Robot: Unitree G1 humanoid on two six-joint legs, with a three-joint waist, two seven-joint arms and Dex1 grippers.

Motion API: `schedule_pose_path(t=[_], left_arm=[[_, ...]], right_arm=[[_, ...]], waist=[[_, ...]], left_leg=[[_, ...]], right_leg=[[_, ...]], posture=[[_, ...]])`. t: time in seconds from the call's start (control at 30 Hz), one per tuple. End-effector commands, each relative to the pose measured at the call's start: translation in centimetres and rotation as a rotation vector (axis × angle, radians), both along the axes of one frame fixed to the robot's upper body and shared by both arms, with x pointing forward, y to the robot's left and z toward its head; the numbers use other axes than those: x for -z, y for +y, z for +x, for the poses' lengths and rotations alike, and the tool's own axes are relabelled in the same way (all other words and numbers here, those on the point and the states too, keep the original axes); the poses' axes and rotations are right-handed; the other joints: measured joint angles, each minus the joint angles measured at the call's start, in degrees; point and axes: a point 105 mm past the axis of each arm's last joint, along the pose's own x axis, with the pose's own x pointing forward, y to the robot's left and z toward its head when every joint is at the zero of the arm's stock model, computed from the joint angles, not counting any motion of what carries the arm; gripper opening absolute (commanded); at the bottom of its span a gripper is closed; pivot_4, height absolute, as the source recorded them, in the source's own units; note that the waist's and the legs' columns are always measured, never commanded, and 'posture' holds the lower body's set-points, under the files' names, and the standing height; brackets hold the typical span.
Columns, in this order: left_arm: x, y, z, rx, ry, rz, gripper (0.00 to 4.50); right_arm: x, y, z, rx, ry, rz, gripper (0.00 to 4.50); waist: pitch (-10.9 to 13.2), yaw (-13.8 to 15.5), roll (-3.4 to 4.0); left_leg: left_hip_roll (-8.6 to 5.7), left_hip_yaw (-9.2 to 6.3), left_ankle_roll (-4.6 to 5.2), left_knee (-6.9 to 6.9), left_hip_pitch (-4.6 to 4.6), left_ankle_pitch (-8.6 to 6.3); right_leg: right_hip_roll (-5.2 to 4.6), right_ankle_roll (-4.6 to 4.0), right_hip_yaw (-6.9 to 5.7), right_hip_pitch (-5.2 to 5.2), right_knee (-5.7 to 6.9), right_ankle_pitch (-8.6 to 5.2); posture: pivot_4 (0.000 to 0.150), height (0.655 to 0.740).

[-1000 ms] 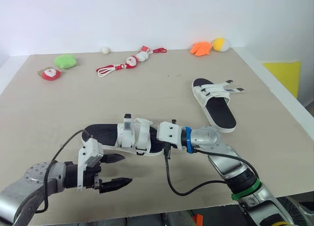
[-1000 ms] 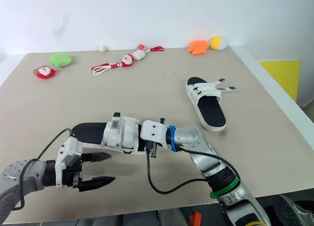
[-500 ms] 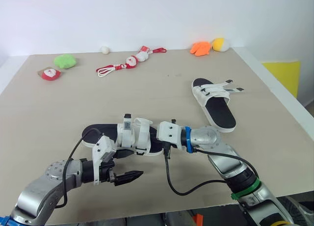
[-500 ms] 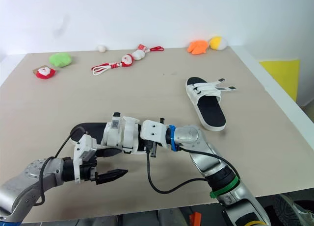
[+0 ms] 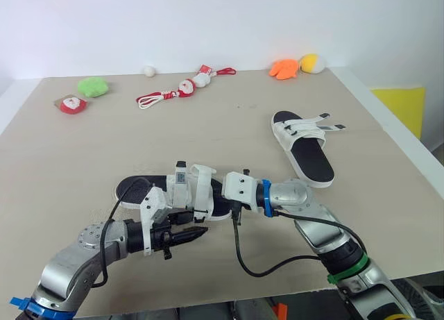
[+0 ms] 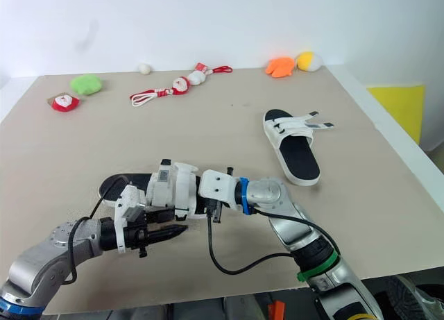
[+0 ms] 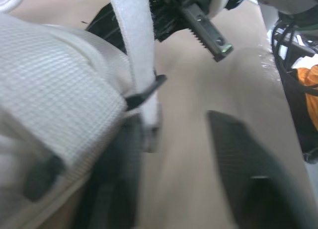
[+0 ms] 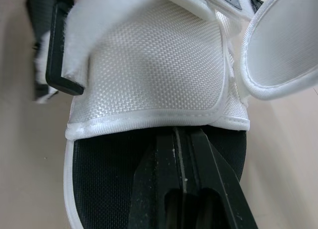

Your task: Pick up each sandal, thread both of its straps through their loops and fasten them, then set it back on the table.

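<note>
Your near sandal point(image 5: 182, 191) by desk point(image 5: 62, 153) front edge. Right gripper point(image 8: 181, 134): fingers pressed together, tips under white upper. Left gripper point(image 5: 189, 234): fingers apart, just beside loose strap point(image 7: 141, 65), at sandal's front-edge side. 2nd sandal point(image 5: 309, 153) toward right edge.

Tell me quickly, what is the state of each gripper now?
Left gripper: open, at a strap of the near sandal.
Right gripper: shut, under that sandal's upper.
</note>
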Motion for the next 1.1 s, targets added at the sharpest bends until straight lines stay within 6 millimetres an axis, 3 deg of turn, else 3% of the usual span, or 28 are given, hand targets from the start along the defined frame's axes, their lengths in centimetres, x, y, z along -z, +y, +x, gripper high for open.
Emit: schedule_pose_path(t=[0.03,0.17,0.4,0.57,0.8,0.9,1.1], left_arm=[[-0.5,-0.4,-0.2,0.017,-0.025,-0.014,0.05],[-0.3,-0.3,-0.4,0.023,-0.008,-0.004,0.05],[1.9,0.8,-4.2,0.158,0.151,0.089,0.05],[3.0,1.2,-5.8,0.207,0.188,0.152,0.05],[3.3,1.1,-6.1,0.204,0.186,0.158,0.05],[3.0,1.2,-5.5,0.165,0.165,0.153,0.97],[2.7,3.5,-5.3,0.076,0.029,0.277,3.50]], right_arm=[[1.7,-0.3,-0.3,0.008,0.058,-0.044,0.00],[1.7,-0.2,-0.4,0.004,0.060,-0.044,0.00],[1.8,-0.3,-0.5,0.003,0.062,-0.045,0.00],[1.8,-0.3,-0.5,0.002,0.064,-0.045,0.00],[1.8,-0.3,-0.4,0.000,0.063,-0.046,0.00],[1.8,-0.2,-0.4,-0.002,0.062,-0.046,0.00],[1.9,-0.5,-0.3,0.003,0.061,-0.054,0.00]], waist=[[0.00,0.00,0.00],[0.00,0.00,0.00],[0.01,-0.11,0.01],[0.00,-0.05,0.01],[0.00,-0.06,0.02],[0.00,-0.07,0.02],[-0.01,-0.01,0.03]], left_leg=[[0.00,0.00,0.00,0.00,0.00,0.00],[0.00,0.00,0.00,0.00,-0.03,0.00],[0.01,-0.02,0.04,-0.06,-0.03,-0.03],[0.00,0.00,0.04,-0.04,-0.03,-0.03],[0.01,0.00,0.01,-0.06,-0.02,-0.06],[0.01,0.01,0.00,-0.06,-0.02,-0.07],[0.02,0.01,0.00,-0.04,0.01,-0.07]], right_leg=[[0.00,0.00,0.00,0.00,0.00,0.00],[0.00,0.00,0.00,-0.01,0.00,0.00],[0.01,-0.03,-0.01,-0.05,0.00,-0.08],[-0.03,-0.03,-0.01,-0.05,0.00,-0.08],[-0.02,-0.10,-0.01,-0.06,0.00,-0.12],[-0.02,-0.10,0.00,-0.06,0.00,-0.11],[-0.03,-0.09,0.00,-0.05,0.00,-0.11]], posture=[[0.150,0.7400],[0.150,0.7400],[0.150,0.7400],[0.150,0.7400],[0.150,0.7400],[0.150,0.7400],[0.150,0.7400]])
